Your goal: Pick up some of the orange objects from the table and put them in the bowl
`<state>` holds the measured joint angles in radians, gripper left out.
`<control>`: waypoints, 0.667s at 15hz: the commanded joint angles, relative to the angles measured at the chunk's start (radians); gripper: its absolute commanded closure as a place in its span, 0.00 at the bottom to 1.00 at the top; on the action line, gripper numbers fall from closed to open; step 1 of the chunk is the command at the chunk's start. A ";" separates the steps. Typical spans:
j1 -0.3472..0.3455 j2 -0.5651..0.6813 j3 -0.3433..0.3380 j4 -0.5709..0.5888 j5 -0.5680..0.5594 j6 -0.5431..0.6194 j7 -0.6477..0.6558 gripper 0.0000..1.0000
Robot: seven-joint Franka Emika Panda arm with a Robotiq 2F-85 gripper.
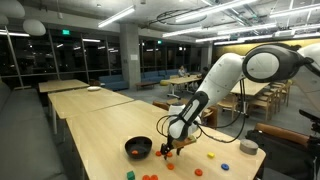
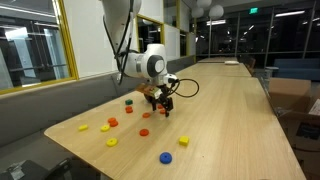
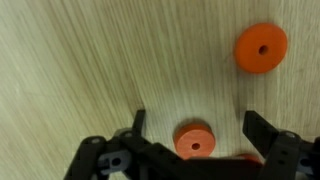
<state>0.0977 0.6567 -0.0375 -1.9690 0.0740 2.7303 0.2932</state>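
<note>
On your desk (image 1: 90,130), the black bowl (image 1: 138,148) sits just left of the end effector (image 1: 169,151). In the wrist view, its jaws stand spread wide. One orange object (image 3: 193,141) lies flat between them, and a second orange object (image 3: 261,47) lies apart, farther right.

Wrist view: disc (image 3: 193,141) lies on surface (image 3: 80,60) between jaws of hand (image 3: 195,120), touching neither. 2nd disc (image 3: 261,47) further out, to the right. Ext view: bowl (image 1: 138,148) just beside hand; loose pieces (image 1: 212,155) on hand's opposite side.
</note>
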 commanded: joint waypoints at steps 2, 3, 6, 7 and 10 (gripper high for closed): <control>0.042 -0.035 -0.037 0.009 -0.049 -0.037 -0.002 0.00; 0.046 -0.035 -0.041 0.016 -0.057 -0.043 -0.002 0.00; 0.051 -0.025 -0.050 0.043 -0.079 -0.067 -0.006 0.00; 0.047 -0.021 -0.048 0.054 -0.082 -0.080 -0.010 0.00; 0.028 -0.010 -0.032 0.081 -0.074 -0.113 -0.034 0.00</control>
<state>0.1345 0.6453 -0.0732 -1.9242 0.0076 2.6655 0.2855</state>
